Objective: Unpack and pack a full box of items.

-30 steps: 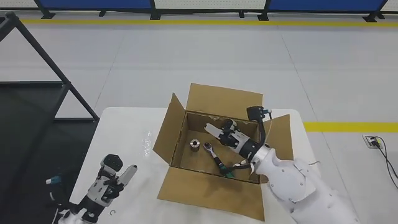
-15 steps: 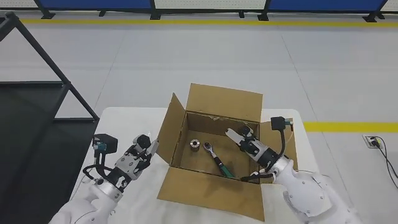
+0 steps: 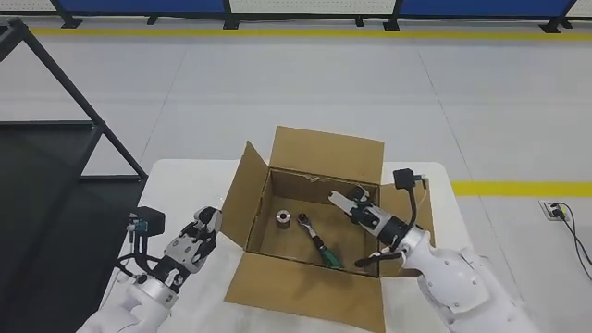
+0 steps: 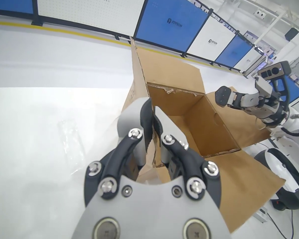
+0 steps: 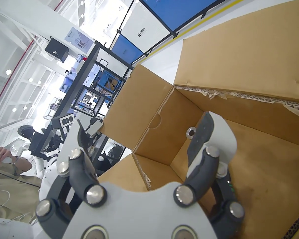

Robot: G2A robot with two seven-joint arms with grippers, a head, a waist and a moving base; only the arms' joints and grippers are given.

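Note:
An open cardboard box (image 3: 328,143) stands on the white table (image 3: 176,185). Inside lie a metal socket (image 3: 283,215) and a ratchet wrench (image 3: 317,239) with a green handle. My left gripper (image 3: 207,227) is at the box's left flap; in the left wrist view the gripper (image 4: 153,111) is shut on that flap's edge, next to the box (image 4: 189,115). My right gripper (image 3: 355,205) hangs open over the box's right side, holding nothing. In the right wrist view this gripper (image 5: 142,135) spreads wide above the box (image 5: 239,63), with the socket (image 5: 190,132) beyond it.
A clear plastic bag (image 4: 69,135) lies on the table just left of the box. A black metal rack (image 3: 55,102) stands off the table's left side. The box's front flap (image 3: 305,291) hangs toward the table's near edge.
My left gripper came up to the box's left flap and shut on it. The right gripper drew back from the wrench toward the right wall. The box slid slightly left.

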